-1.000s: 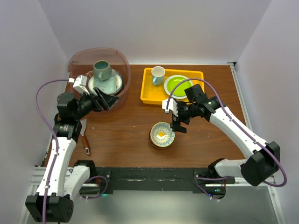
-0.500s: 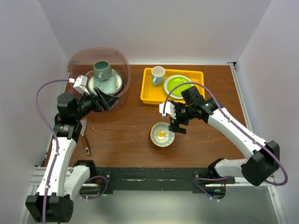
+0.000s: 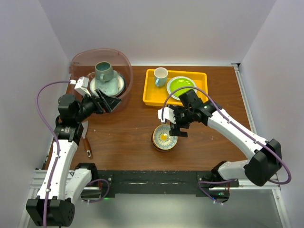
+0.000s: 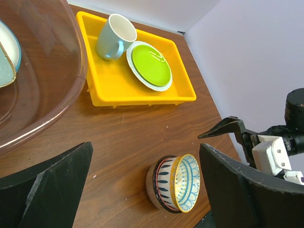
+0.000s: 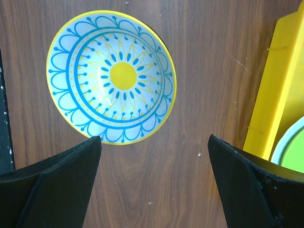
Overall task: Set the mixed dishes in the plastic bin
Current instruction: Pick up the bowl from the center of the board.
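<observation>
Cropping the plastic bin [image 4: 61, 61] and its plates [image 4: 7, 47] at the left wrist view's left edge. Cutting off the yellow tray [image 5: 280, 71] and lime-green plate [image 5: 294, 152] at the right wrist view's right edge. Partly hiding a brown-handled utensil [image 3: 88, 146] under the left arm [image 3: 61, 147].

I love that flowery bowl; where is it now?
The bowl sits mid-table in the top view, nearer than the yellow tray, by the open right gripper.

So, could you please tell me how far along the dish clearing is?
Done: the teal mug and plates sit in the plastic bin. In hand: nothing; the open right gripper hovers by the stacked patterned bowls. Remaining: those bowls; left gripper open, empty.
</observation>
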{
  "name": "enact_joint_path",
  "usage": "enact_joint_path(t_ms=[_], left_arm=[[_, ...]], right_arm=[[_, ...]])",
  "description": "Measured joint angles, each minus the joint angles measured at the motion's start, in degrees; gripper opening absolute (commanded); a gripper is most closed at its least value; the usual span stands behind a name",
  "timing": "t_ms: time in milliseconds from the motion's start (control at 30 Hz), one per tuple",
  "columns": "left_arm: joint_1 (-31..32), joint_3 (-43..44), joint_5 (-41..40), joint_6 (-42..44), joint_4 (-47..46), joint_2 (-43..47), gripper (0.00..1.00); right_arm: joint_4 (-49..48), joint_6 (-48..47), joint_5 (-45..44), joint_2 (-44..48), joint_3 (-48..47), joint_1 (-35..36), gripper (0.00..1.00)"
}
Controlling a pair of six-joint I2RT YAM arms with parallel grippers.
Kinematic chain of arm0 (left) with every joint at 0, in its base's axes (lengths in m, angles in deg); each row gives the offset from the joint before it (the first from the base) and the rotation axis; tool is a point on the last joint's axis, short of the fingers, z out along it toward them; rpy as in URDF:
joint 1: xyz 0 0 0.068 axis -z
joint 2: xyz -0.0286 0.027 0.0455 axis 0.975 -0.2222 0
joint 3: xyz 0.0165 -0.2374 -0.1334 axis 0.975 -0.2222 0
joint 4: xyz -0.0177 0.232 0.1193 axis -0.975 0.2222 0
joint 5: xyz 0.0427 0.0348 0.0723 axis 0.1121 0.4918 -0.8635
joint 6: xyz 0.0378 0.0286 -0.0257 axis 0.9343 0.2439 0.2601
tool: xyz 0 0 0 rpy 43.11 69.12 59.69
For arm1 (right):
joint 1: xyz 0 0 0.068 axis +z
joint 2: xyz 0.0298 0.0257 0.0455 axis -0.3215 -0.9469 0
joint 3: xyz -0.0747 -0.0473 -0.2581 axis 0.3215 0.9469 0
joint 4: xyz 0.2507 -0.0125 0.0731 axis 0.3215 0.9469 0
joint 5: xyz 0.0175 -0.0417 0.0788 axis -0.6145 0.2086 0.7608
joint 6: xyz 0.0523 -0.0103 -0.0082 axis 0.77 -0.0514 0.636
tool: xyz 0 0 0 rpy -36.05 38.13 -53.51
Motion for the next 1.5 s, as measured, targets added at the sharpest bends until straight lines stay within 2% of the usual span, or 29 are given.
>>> enact_joint_path(t_ms=[1500], left_arm=[[0.0,-0.02,0.02,0.04,0.07,0.35,1.0]], right_arm=[[-0.85,-2.03,-3.26,-2.93,-1.88,5.73,0.98]])
